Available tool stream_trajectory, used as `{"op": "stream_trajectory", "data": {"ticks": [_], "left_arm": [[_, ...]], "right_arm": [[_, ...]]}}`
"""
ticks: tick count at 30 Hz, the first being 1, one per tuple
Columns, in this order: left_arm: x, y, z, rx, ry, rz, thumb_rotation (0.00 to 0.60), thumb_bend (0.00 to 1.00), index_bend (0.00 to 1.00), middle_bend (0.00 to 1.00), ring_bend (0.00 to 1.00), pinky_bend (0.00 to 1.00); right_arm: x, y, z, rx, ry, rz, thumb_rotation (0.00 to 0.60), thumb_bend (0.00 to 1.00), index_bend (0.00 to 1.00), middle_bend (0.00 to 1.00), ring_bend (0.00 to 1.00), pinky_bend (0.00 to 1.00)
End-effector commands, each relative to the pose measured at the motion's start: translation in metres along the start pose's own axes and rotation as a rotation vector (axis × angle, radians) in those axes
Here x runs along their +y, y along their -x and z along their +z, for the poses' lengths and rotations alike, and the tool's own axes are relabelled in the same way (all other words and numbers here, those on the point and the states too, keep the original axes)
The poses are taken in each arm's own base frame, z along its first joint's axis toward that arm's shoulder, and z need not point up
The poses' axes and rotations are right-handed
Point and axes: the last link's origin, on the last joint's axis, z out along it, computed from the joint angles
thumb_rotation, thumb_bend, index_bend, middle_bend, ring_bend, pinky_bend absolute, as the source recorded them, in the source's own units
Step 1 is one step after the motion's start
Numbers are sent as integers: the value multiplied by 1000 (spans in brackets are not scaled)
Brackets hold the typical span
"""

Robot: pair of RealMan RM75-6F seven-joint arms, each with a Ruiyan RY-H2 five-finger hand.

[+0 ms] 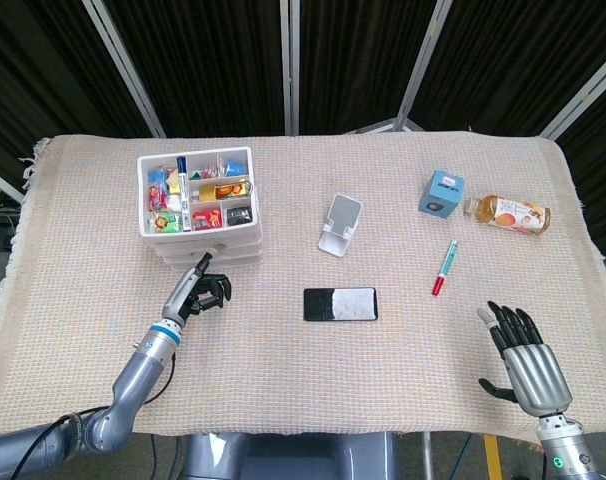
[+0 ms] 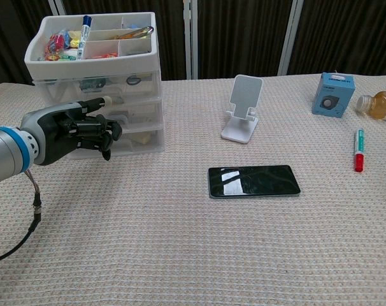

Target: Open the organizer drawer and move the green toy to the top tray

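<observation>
Reaching at the organizer (image 1: 197, 205) front, your left hand (image 2: 75, 131) has one finger stretched out toward the drawers (image 2: 126, 121), tip right at or touching them, other fingers curled in w/ nothing held. Drawers all look closed in chest view. Top tray (image 2: 91, 39) is packed w/ small colourful bits and a blue-capped marker (image 2: 83, 27). Green toy: can't pick it out for sure; some greenish shapes show through the clear upper drawer but too blurred to say.

Your right hand (image 1: 524, 356) hovers over the table's near right edge, palm down, fingers spread wide, empty, well apart from everything.

Mid-table: phone (image 1: 340, 304) lying flat, white stand (image 1: 340, 224) behind it. Right side: red-tipped pen (image 1: 443, 268), blue box (image 1: 441, 193), and a bottle (image 1: 508, 213) on its side just beside the box.
</observation>
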Motion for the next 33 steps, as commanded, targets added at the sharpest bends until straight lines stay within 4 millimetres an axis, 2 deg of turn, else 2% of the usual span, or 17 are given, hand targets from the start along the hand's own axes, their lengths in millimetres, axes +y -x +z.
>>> {"op": "stream_trajectory", "data": {"ticks": [1,18,33], "left_arm": [[2,0,0,0,5,-4,600,951,124,655,665,588],[3,6,-8,-31,21,3,600,950,140,654,665,588],[-3,13,-24,-65,45,15,600,950,145,655,665,587]], "right_arm": [[0,1,0,-3,-1,-1,600,19,0,0,0,0],[-2,3,-1,-11,-4,-5,600,20,0,0,0,0],[-3,5,0,-18,-7,-15,600,20,0,0,0,0]]}}
